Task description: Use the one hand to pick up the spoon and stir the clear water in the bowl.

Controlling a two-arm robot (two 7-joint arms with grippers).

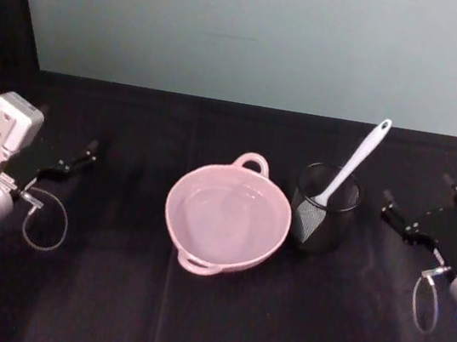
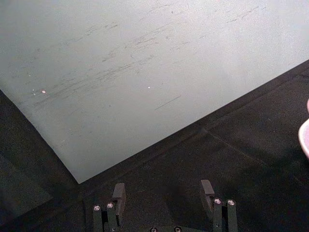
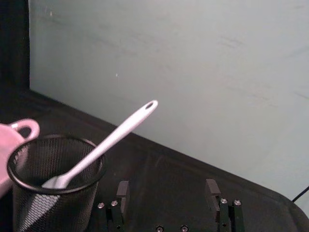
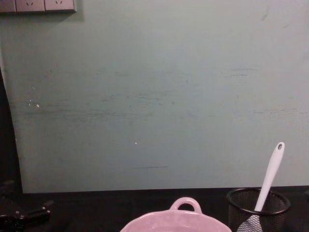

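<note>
**Q:** Fig. 1: where did the spoon stand?

**A:** The spoon (image 1: 351, 166) stood blade-down in a black mesh cup (image 1: 321, 224). The cup sat on the table (image 1: 88, 305) just beside the bowl (image 1: 171, 211), at the bowl's 3 o'clock. The handle leaned out over the cup's rim toward 1 o'clock, hole end uppermost. The bowl, mid-table, held clear water (image 1: 226, 218).

**Q:** And the grippers?

**A:** The right gripper (image 3: 167, 188) was at the cup's 3 o'clock, near it but apart, its fingers (image 3: 211, 189) spread wide with nothing between them. The left gripper (image 2: 163, 191) was at the bowl's 9 o'clock, well apart from it, fingers likewise wide and empty. The right one looked the better placed for the pick.

**Q:** How would the spoon handle?

**A:** It was probably light and slim, with a stiff, smooth handle and a thin blade that might flex. A smooth, narrow shaft could pivot in a pinch. The likely best hold was therefore on the free upper handle, between the cup's rim and the hole, squarely across its flat. The cup itself looked light, so drawing the spoon out along its own lean, not sideways, would be less likely to tip it
</note>
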